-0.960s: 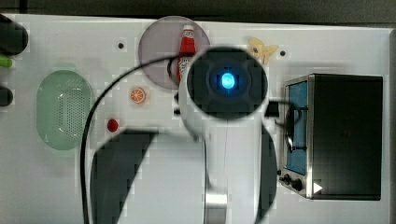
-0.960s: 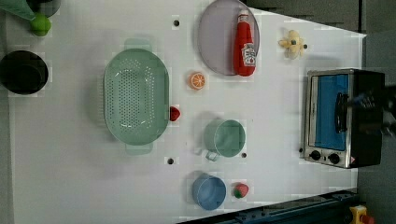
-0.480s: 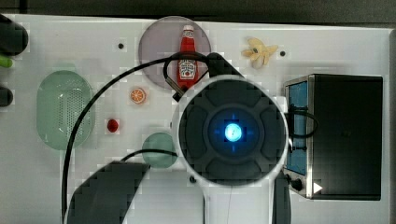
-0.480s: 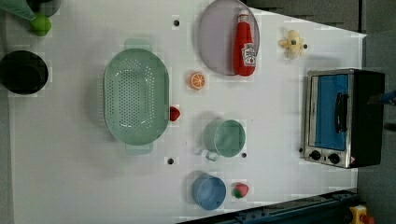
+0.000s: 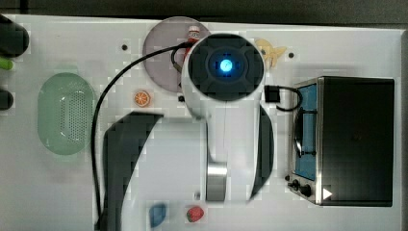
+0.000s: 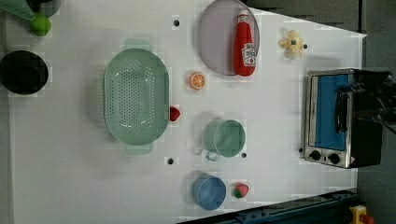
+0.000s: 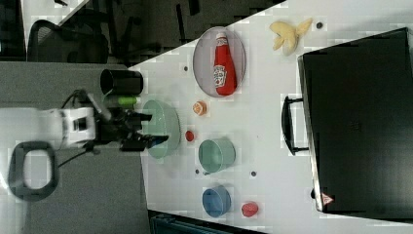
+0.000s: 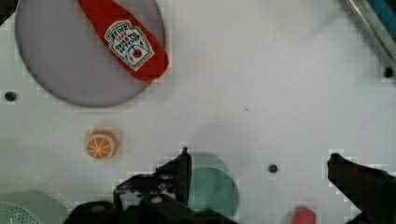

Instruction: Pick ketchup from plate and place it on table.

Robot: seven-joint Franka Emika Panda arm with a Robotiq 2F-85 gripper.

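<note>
The ketchup, a small red bottle with a white cap, lies flat on the pale round plate at the table's far side in the left view. The wrist view looks down on the ketchup and the plate. My gripper is open, fingers spread wide with nothing between them, and hangs well above the table, off to one side of the plate. In the top view my arm's wrist hides most of the ketchup; its cap peeks out. The right view has the gripper high up.
A green perforated basket, an orange slice, a small red ball, a green cup, a blue bowl and a strawberry lie on the table. A toaster oven stands at the left view's right.
In the top view my arm's wrist has moved up toward the plate and now covers most of the ketchup. The ketchup and the other things have not moved.
</note>
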